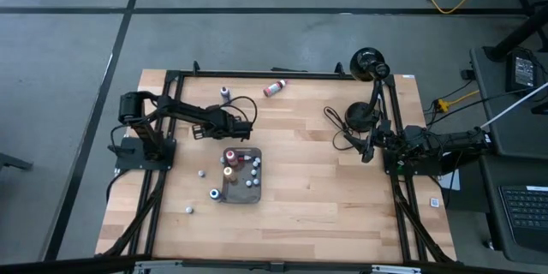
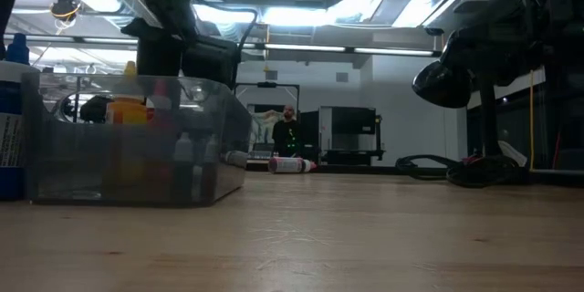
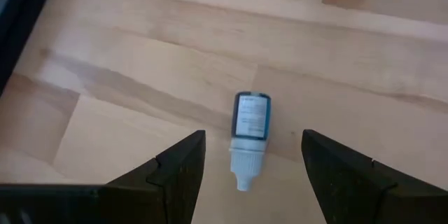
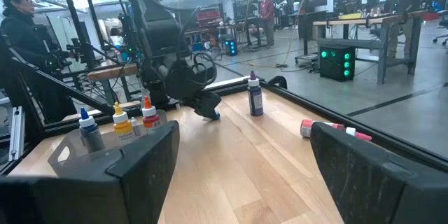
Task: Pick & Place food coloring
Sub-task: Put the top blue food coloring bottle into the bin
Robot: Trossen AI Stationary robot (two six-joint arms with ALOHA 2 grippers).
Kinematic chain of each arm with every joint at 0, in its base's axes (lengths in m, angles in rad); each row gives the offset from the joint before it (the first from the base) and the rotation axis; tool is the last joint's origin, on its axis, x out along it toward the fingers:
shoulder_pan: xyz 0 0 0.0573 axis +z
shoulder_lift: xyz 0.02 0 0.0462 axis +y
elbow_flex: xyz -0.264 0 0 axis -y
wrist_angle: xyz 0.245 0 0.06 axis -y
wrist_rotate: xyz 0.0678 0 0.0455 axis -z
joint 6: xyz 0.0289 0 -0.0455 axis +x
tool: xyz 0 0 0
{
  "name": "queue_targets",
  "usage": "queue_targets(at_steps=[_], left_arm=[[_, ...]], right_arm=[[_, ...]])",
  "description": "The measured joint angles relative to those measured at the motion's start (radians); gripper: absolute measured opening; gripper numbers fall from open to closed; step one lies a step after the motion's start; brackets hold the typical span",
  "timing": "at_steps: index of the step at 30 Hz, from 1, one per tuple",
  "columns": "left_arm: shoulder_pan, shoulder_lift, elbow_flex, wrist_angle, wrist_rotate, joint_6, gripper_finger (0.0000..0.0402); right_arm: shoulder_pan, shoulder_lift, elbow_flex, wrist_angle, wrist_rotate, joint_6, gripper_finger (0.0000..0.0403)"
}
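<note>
Dark left claw point(image 3: 252, 171) stands open astride a lying food coloring bottle point(image 3: 250, 131), not gripping it.

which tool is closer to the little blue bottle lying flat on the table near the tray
Left. The left tool hangs open right over the blue bottle, which lies between its fingers. The right tool waits open at the table's right side, far from it.

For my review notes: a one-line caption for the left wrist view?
Open left gripper poised over a small blue-labelled, white-capped food coloring bottle lying on the wooden table.
</note>
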Motion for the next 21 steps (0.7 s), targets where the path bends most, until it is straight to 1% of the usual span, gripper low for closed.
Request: queue_targets(at_steps=[3,10,16,21], left_arm=[[0.0,0.0,0.0,0.0,-0.01,-0.005,0.023],[0.001,0.0,-0.009,0.008,0.01,-0.064,0.023],[-0.005,0.0,-0.029,0.02,0.068,-0.1,0.023],[-0.004,0.0,-0.032,0.043,0.064,-0.086,0.023]], right_arm=[[0.0,0.0,0.0,0.0,0.0,0.0,0.0323],[0.0,0.0,0.0,0.0,0.0,0.0,0.0323],[0.0,0.0,0.0,0.0,0.0,0.0,0.0323],[0.0,0.0,0.0,0.0,0.0,0.0,0.0323]])
